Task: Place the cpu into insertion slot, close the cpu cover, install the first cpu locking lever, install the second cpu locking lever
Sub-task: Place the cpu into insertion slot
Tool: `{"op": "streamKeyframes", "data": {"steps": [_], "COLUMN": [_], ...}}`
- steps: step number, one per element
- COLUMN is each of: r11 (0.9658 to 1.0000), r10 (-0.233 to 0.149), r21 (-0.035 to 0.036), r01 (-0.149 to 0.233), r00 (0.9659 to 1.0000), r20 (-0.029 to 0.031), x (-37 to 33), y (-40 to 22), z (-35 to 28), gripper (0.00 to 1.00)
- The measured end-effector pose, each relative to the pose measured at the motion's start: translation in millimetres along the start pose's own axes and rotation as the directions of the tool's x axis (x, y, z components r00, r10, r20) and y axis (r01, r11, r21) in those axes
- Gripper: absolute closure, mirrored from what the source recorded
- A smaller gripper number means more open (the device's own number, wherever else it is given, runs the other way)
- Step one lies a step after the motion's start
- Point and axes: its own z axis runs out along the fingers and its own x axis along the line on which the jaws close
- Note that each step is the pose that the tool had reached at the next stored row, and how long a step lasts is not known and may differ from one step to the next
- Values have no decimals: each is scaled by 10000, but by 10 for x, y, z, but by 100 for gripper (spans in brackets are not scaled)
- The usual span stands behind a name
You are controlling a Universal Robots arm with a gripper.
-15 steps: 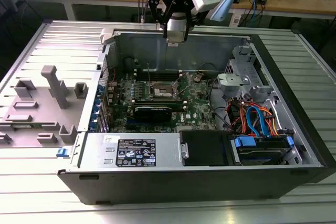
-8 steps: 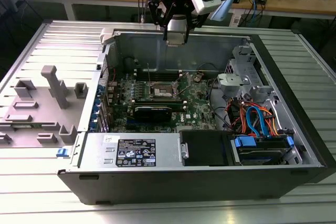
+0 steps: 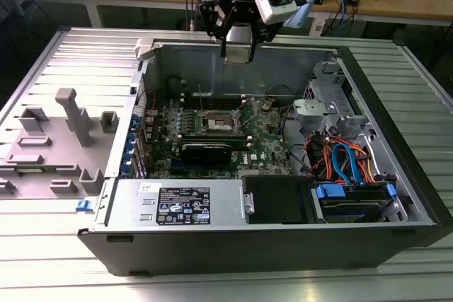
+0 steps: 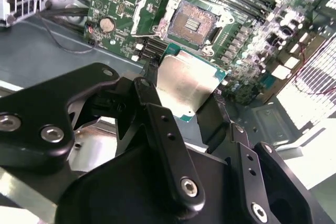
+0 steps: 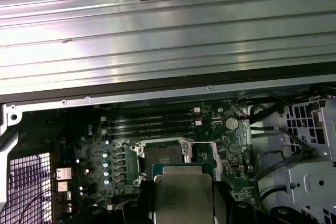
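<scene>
My gripper (image 3: pixel 239 49) hangs above the back wall of the open computer case, shut on the cpu (image 3: pixel 239 42), a flat silver-topped square chip. In both wrist views the cpu (image 4: pixel 185 85) (image 5: pixel 182 195) sits clamped between the black fingers (image 4: pixel 152 77). The insertion slot (image 3: pixel 218 124) (image 4: pixel 191 22) (image 5: pixel 164 155) lies well below the chip on the green motherboard (image 3: pixel 265 143), its dark pin field bare. The cpu cover (image 4: pixel 139 11) (image 5: pixel 212 150) is flipped open on the slot's side nearest the coin battery (image 4: pixel 107 23).
Long black memory slots (image 3: pixel 212 97) run behind the socket, and a black graphics card (image 3: pixel 205 150) lies in front of it. A power supply (image 3: pixel 177 206) and a drive cage with blue and orange cables (image 3: pixel 347 164) fill the case's front. A grey fixture tray (image 3: pixel 56 139) stands at the exterior view's left.
</scene>
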Motion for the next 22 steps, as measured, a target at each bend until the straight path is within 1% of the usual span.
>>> {"op": "streamKeyframes", "data": {"steps": [1,5,7,20,22], "r11": [9997,9970,9937,9935,9929], "r10": [262,777,1122,1137,1190], "r21": [-5,-18,-27,-28,-29], "r01": [-262,-777,-1122,-1137,-1190], "r00": [9997,9970,9936,9935,9928], "r20": [23,69,98,101,105], "x": [0,0,0,0,0], "y": [0,-1,-2,-2,-2], "z": [5,15,20,20,20], "gripper": [46,46,46,46,46]}}
